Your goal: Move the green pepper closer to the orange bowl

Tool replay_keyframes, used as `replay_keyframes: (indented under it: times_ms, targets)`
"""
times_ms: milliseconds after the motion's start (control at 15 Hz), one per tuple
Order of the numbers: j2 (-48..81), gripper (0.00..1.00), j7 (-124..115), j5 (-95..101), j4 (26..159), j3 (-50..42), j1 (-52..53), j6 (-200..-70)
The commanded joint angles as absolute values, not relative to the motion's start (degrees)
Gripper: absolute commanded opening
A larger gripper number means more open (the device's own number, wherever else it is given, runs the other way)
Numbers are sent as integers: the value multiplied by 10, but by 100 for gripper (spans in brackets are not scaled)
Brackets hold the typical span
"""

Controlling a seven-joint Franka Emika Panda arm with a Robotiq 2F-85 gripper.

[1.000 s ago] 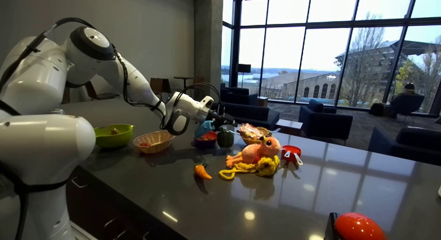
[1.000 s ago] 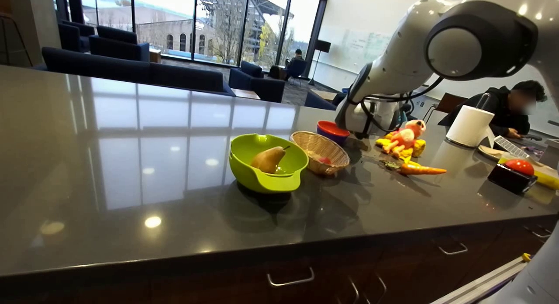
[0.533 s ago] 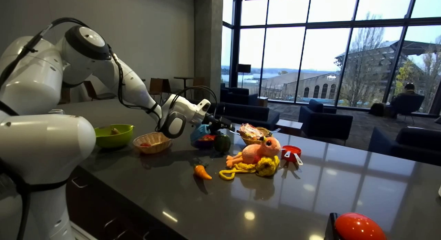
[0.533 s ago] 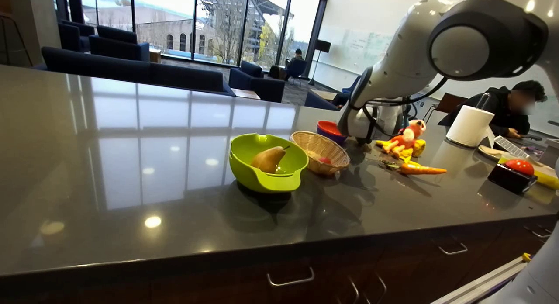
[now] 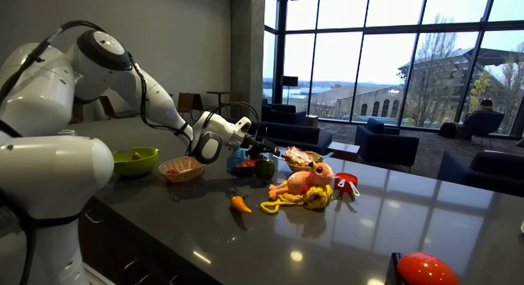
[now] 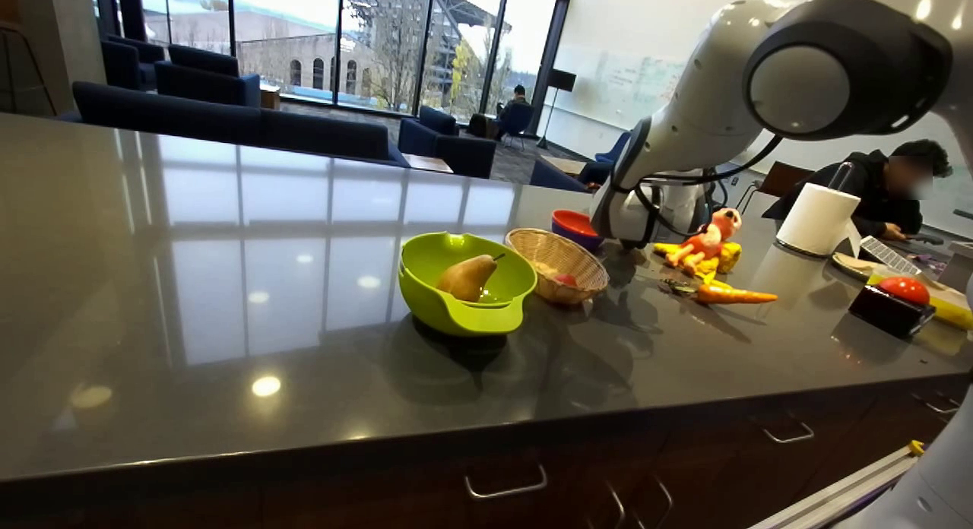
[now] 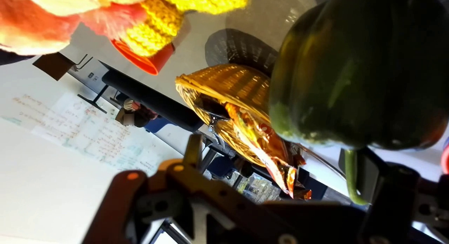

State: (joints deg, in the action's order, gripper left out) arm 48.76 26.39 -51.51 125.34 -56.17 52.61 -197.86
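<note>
Spread wide, the robot's gripper [image 5: 273, 148] hangs just above the green pepper [image 5: 265, 169] on the shiny counter [image 5: 196, 219]. In the wrist view, the pepper is cut off and covers part of the gripper, so it is hard to tell if they touch. In an exterior view the arm [image 6: 684, 126] hides the pepper. The counter's drawer edge is well away from it, and a gap lies between it and the carrot [image 5: 240, 204]. Just beside the pepper, the reddish orange bowl [image 6: 579, 223] sits inside a purple bowl [image 6: 575, 241]. The wicker basket [image 6: 559, 251] holds a small red thing [image 6: 565, 280], the second basket [image 7: 231, 77] a shiny packet [image 7: 261, 151], and the lime bowl [image 6: 486, 322] a pear [image 6: 465, 278].
</note>
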Motion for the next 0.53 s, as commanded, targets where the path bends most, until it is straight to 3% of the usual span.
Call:
replay_keyframes:
  times_ms: [0,67,133,200,267,333,400,467]
  targets:
    - [492,100,223,-491,1260,-577,530,-1979]
    - [492,97,216,-489,1261,-577,528,-1979]
    - [491,73,210,-486,1262,-575,527,-1979]
    - [490,78,203,-484,1263,-573,524,-1978]
    - [491,91,196,-483,1264,-572,524,-1979]
    - [489,65,190,-480,1265,-569,521,-1980]
    - [488,63,184,-477,1267,-568,520,-1980]
    - [486,92,176,-475,1268,-567,520,-1980]
